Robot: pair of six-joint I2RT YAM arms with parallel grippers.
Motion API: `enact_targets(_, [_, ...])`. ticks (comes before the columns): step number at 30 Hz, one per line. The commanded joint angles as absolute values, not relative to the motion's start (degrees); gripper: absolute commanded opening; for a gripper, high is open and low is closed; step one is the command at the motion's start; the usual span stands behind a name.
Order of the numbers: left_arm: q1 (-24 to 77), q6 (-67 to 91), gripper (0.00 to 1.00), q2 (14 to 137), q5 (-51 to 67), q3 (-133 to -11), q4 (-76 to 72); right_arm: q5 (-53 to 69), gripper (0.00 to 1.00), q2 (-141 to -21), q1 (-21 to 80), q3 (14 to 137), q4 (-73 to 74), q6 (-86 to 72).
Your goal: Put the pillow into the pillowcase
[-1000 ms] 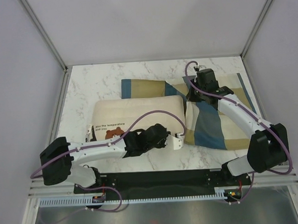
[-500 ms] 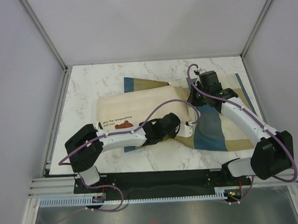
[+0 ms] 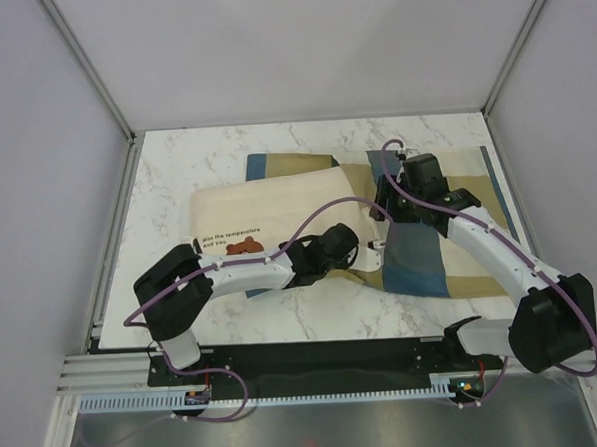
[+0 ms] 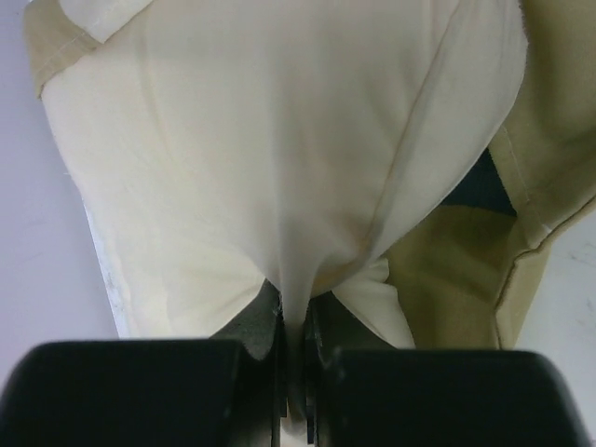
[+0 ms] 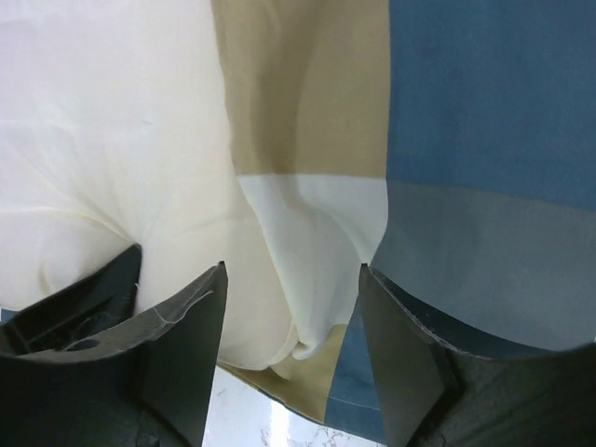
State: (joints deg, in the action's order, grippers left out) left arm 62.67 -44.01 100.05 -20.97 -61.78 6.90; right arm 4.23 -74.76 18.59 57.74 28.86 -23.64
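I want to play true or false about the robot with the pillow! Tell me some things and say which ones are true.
1. The left gripper is pinching the cream pillow. True.
2. The pillowcase has blue and tan blocks. True.
3. The pillow is all the way inside the pillowcase. False: most of it still shows outside, with its writing in plain view.
4. The right gripper is squeezed shut. False: its fingers stand apart, with cloth between them.
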Motion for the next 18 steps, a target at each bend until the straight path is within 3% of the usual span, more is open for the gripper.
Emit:
enact_targets(1, [62.0,-46.9,0.02,95.9,-22.7,-64.4,4.5,0.9,0.68,-69.4,19.2,52.5,26.1,-24.6])
enact_targets(6, [61.6,-46.9,0.02,96.5,-22.7,-65.7,4.5,0.4,0.55,-65.0,19.9,46.8,24.9,-26.6])
enact_targets(18, [61.5,-46.9,0.02,97.7,-22.7,-65.5,4.5,1.3,0.54,-67.5,20.4,42.3,17.6,-28.7])
